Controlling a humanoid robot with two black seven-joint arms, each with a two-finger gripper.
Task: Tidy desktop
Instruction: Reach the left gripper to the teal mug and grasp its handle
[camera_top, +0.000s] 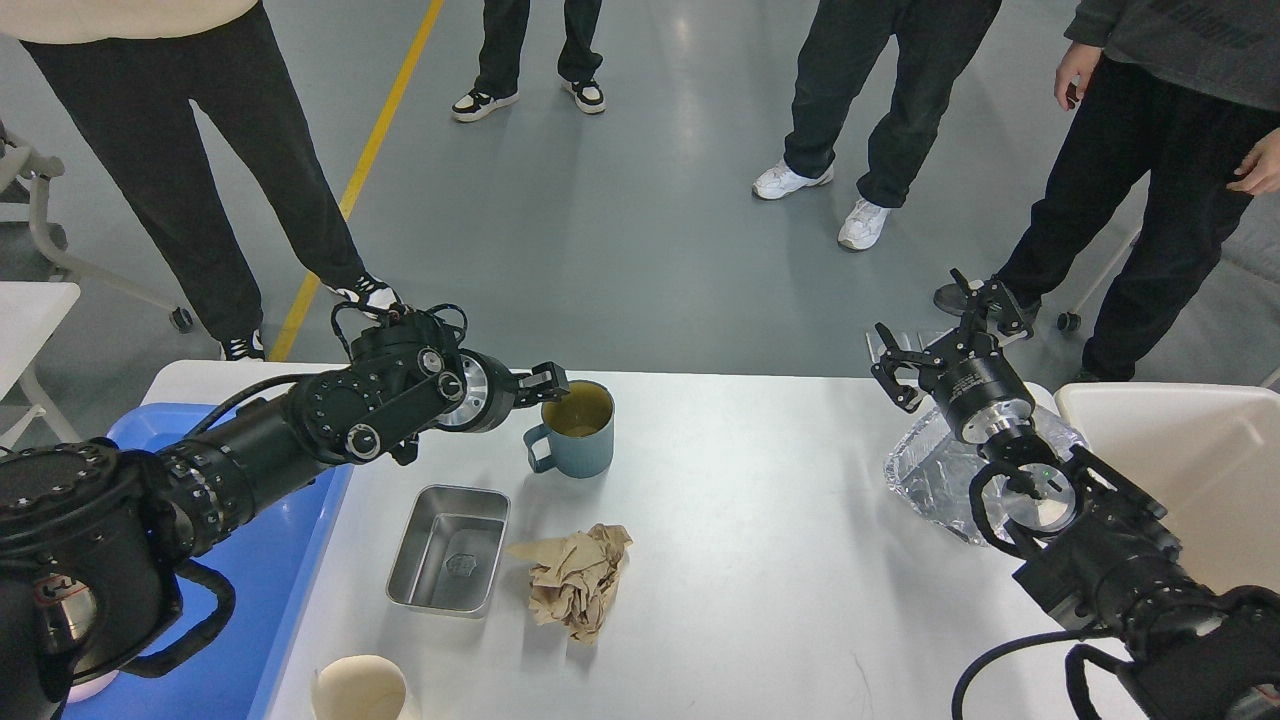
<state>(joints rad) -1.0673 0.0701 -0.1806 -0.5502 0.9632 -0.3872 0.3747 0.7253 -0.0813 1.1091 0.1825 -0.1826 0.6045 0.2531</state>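
A blue tray (300, 560) lay at the left end of the table (760, 520), which filled the lower part of the view as a wide pale top. The left arm reached over the tray, and its gripper (545, 383) sat at the left rim of a blue mug (572, 430); whether its jaws were apart or pinching the rim could not be told. In front of the mug stood a steel pan (448, 550), with a crumpled brown paper (578, 578) just beside it and a tan cup (358, 688) at the near edge. Further right lay a crinkled foil sheet (925, 475). Above it the right gripper (940, 335) hung with its jaws spread apart, holding nothing. A white bin (1190, 470) stood at the right end.
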